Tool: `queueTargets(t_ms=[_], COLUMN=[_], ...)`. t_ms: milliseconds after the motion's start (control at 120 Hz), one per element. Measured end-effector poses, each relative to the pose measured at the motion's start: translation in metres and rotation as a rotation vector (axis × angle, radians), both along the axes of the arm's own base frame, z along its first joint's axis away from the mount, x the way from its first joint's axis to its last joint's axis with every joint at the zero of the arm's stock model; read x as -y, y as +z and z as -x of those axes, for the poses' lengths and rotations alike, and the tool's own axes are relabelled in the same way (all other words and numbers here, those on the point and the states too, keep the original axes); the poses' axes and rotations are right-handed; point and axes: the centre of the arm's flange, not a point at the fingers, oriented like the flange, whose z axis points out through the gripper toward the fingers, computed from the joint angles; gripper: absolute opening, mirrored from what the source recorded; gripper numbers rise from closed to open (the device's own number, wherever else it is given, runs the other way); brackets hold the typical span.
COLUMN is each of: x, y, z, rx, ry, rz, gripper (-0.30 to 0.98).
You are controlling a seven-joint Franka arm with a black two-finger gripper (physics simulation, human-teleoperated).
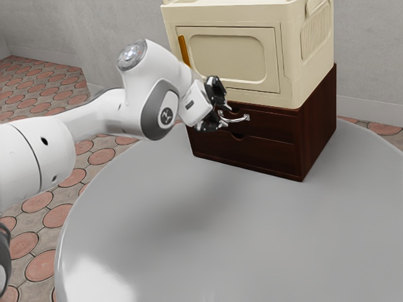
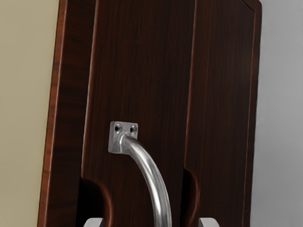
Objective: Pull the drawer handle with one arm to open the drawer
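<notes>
Though two drawers [image 1: 267,152] (stacked), one handle [image 2: 152,177].

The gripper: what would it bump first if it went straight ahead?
Most likely the shiny handle, which lines up with the gap between the open jaws of the gripper. If that slips between them, the upper drawer's front comes next; depth is unclear.

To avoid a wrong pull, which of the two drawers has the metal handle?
The upper drawer, just below the cream cabinet: it carries the handle, while the lower drawer has none.
</notes>
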Motion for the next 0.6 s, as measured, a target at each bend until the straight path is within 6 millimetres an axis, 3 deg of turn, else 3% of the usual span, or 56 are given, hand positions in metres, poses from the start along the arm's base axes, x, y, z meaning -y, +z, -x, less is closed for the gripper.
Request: queueTargets(t_ms=[600], x=[-0.002], y=[-0.018], z=[-0.001], rx=[-0.014], ry=[-0.025], rz=[-0.022], gripper=[0.14])
